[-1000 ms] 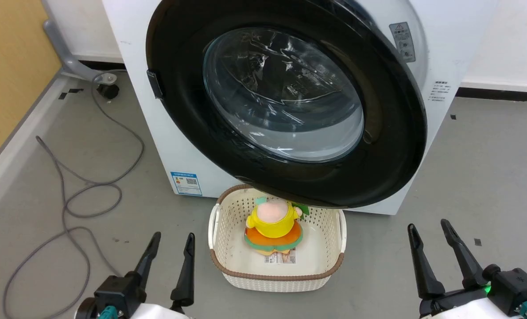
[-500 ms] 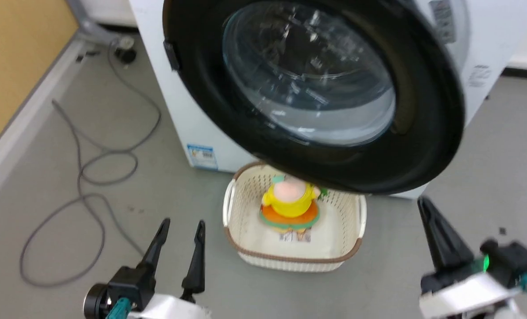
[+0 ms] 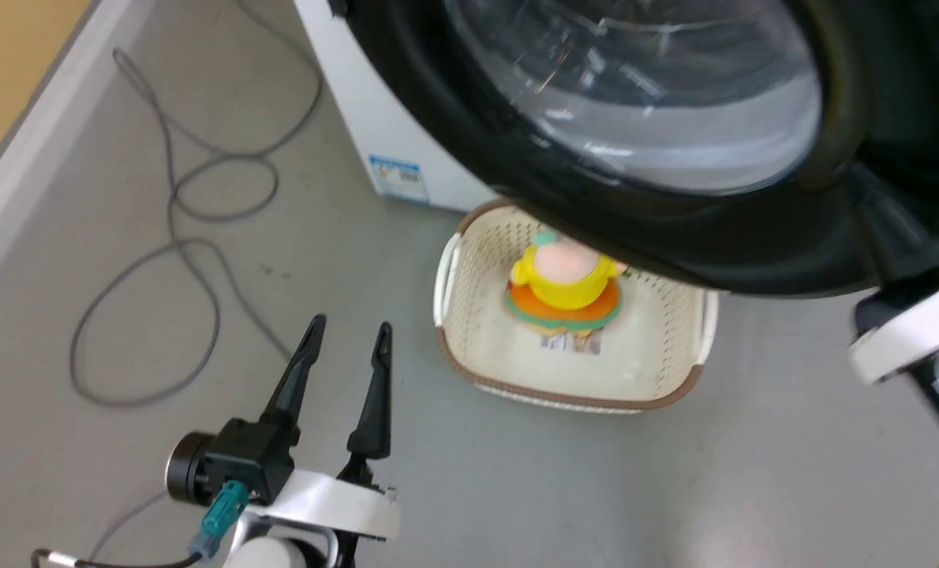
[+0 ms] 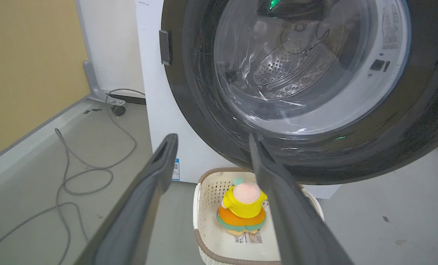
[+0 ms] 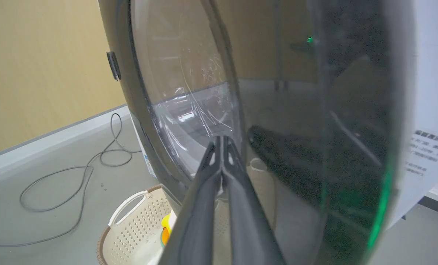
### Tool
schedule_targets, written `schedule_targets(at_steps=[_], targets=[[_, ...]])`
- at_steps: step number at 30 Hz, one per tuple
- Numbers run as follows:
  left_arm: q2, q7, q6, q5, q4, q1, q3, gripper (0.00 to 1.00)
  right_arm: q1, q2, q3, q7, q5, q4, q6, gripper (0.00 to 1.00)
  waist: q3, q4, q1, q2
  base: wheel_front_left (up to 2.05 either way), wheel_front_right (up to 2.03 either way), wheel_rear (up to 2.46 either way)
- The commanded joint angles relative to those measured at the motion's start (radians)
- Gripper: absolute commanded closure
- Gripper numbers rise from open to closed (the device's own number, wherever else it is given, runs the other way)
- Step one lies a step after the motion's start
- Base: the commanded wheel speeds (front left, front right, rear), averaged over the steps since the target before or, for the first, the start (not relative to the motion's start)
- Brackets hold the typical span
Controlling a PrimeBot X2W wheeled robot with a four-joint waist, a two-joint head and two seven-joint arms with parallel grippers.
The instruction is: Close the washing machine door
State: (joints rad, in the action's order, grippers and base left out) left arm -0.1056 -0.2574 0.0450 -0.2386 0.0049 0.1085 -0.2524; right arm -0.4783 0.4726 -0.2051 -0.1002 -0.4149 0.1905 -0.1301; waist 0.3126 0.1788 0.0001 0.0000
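The washing machine door [image 3: 517, 150] stands swung open, its black ring and bulging glass bowl [image 3: 659, 95] overhanging the basket. The white washing machine [image 3: 359, 102] sits behind it, and its steel drum [image 4: 281, 68] shows through the glass. My left gripper [image 3: 347, 335] hangs open over the floor, left of the basket and apart from the door. My right gripper [image 3: 872, 213] is up at the door's lower right rim, blurred. In the right wrist view the right gripper [image 5: 222, 141] is shut with nothing in it, its tips close to the door's glossy face [image 5: 314, 110].
A cream perforated basket [image 3: 454, 276] holding a yellow and orange plush toy [image 3: 564, 284] sits on the floor under the door. A grey cable [image 3: 193, 197] loops across the floor at the left. A pale skirting [image 3: 35, 134] and a yellow wall run along the left.
The head camera has swung, shifting the whole picture. My right gripper has moved across to the door's lower right rim and its fingers have come together. The left gripper stays open.
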Motion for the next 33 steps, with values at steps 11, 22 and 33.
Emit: schedule_targets(at_steps=[11, 22, 33], targets=[[0.039, -0.004, -0.020, 0.029, -0.014, 0.064, 0.008, 0.00, -0.236, 0.061, 0.088, 0.072, -0.077, 0.207, -0.001, 1.00, 0.107, 0.065, -0.0001, 0.0000, 0.00, 0.00, 0.00], [0.052, -0.004, -0.027, 0.037, -0.014, 0.086, 0.016, 0.00, -0.435, 0.057, 0.162, 0.095, -0.082, 0.417, -0.001, 1.00, 0.136, 0.080, -0.0001, 0.0000, 0.00, 0.00, 0.00], [0.054, -0.004, -0.027, 0.045, 0.005, 0.068, 0.029, 0.00, -0.389, 0.021, 0.118, 0.005, -0.111, 0.465, -0.001, 1.00, 0.058, 0.045, -0.0001, 0.0000, 0.00, 0.00, 0.00]])
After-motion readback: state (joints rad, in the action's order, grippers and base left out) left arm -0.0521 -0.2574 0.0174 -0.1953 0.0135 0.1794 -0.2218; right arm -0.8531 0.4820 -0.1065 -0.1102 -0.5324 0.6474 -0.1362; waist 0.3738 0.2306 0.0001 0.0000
